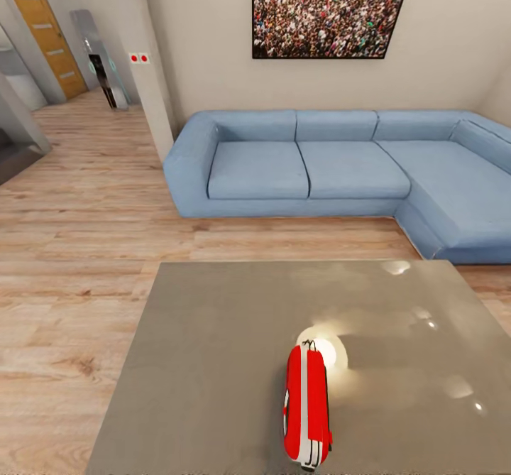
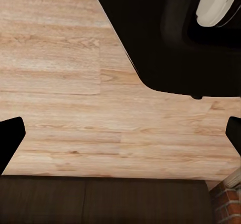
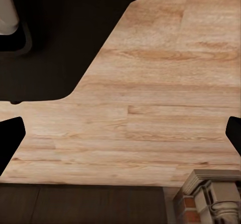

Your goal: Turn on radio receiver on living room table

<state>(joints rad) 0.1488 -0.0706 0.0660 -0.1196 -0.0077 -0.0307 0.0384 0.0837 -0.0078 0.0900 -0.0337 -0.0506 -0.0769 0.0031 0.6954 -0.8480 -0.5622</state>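
I see the red radio receiver standing on the tabletop, long side pointing away from me, a bit to my right, while both my grippers, left gripper and right gripper, hang wide apart over the wood floor

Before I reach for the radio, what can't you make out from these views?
- Radio face and dial: head view sees it edge-on from above, so no switch is visible.
- Radio's near end: barely inside the frame's lower edge.
- Table near edge: cut off by the frame.
- Left gripper and right gripper: fingertips clipped at the wrist frames' sides, over floor.

the radio receiver shows no dial, and the table runs off the bottom edge.
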